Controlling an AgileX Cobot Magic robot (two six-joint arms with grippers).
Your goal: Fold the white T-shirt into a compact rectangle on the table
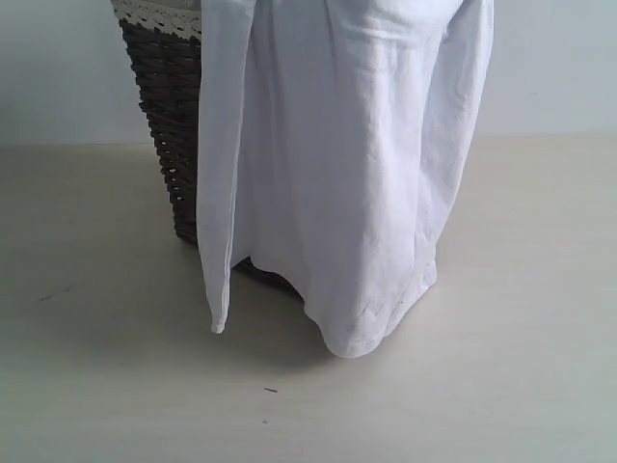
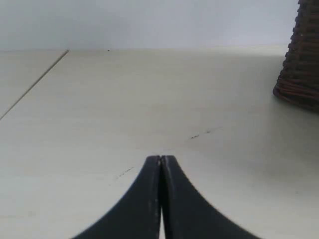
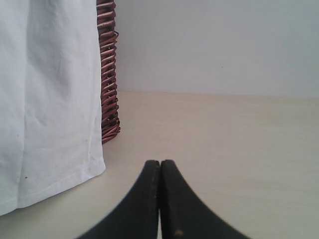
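My left gripper (image 2: 160, 162) and right gripper (image 3: 160, 167) sat closed and empty. Near the right one, the white T-shirt (image 1: 357, 193) hung limp and light. Its hem looked best to pinch.

I see the white T-shirt (image 1: 347, 174) hanging down the front of a dark wicker basket (image 1: 169, 125). It covers most of the basket, leaving only the left side, a sliver of the base and a bit of white lace trim (image 1: 154, 16) at the rim. The cloth's lowest rounded fold (image 1: 357, 338) reaches the table (image 1: 521, 367), a narrow strip (image 1: 217, 193) of it hangs along the left edge down to about the surface, and a few small dark specks (image 1: 270, 390) lie on the pale top nearby.
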